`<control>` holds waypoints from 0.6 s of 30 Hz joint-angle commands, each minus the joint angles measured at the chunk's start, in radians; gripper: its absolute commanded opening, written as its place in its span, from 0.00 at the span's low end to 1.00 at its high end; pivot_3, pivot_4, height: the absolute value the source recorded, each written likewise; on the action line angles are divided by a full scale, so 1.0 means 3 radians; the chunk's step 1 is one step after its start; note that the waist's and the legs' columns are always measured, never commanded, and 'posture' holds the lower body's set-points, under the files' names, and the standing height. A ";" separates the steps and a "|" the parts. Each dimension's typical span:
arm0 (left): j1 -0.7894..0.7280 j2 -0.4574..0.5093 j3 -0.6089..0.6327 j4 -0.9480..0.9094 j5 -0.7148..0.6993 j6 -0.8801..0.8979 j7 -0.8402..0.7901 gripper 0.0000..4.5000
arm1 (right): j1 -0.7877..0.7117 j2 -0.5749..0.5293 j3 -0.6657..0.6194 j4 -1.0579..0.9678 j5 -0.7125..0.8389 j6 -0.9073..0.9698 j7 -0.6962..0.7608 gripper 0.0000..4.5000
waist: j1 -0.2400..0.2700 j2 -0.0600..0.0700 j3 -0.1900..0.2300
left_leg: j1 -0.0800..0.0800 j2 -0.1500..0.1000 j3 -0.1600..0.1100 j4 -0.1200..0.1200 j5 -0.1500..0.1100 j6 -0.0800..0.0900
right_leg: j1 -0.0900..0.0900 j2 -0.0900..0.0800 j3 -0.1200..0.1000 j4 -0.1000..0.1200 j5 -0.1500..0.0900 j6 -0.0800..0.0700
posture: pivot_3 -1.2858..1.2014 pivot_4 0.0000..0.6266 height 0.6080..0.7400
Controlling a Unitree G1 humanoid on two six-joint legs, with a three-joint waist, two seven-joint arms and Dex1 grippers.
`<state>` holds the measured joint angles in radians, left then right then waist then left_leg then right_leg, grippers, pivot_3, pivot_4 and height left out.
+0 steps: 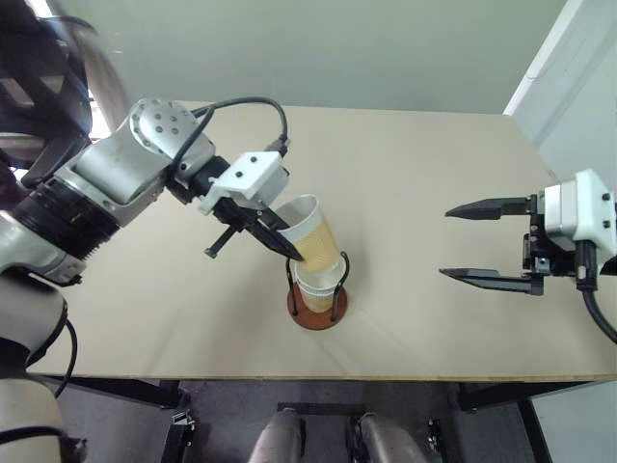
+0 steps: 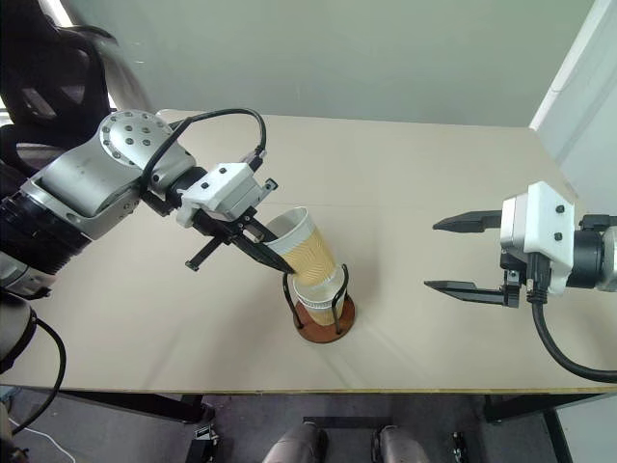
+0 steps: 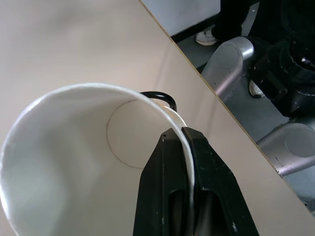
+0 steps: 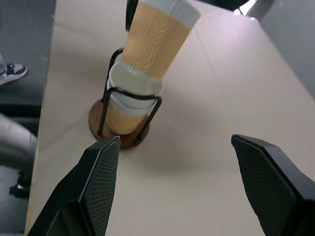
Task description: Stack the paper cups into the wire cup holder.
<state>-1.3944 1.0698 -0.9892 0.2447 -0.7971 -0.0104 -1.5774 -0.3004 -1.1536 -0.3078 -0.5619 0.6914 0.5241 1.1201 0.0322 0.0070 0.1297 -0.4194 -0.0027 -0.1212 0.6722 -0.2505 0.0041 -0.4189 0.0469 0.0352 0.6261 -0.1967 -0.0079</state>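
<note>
My left gripper [image 1: 280, 238] pinches the white rim of a light, crushable tan paper cup [image 1: 315, 234], tilted toward ten o'clock into the cups nested in the black-wire, wooden-based holder [image 1: 317, 307], while my right gripper [image 1: 487, 243] waits wide open at three o'clock.

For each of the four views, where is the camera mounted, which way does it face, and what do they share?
Left and right eye views: head, looking down over the table; both arms show, left pincer shut on the tilted paper cup, right pincer open.
Left wrist view: along its fingers into the cup's inside.
Right wrist view: between its open fingers toward the wire cup holder and its nested cups.
Shared: the tilted cup and the holder.
</note>
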 commanded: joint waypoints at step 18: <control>-0.0268 -0.0089 -0.0428 0.0098 0.0076 -0.0409 -0.0123 0.01 | 0.0063 -0.0036 -0.0228 -0.0228 -0.0001 0.0005 -0.0064 0.82 | 0.0001 0.0000 0.0000 | -0.0001 -0.0001 0.0000 0.0004 -0.0001 0.0002 | 0.0001 0.0000 0.0002 0.0000 -0.0002 0.0006 | 0.52 0.24 1.00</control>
<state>-1.4449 1.0374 -1.1201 0.2746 -0.7782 -0.1065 -1.5775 -0.2786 -1.1559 -0.3354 -0.6071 0.6838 0.5252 1.1144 0.0324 0.0070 0.1297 -0.4198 -0.0030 -0.1212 0.6734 -0.2509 0.0047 -0.4186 0.0470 0.0357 0.6262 -0.1973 -0.0059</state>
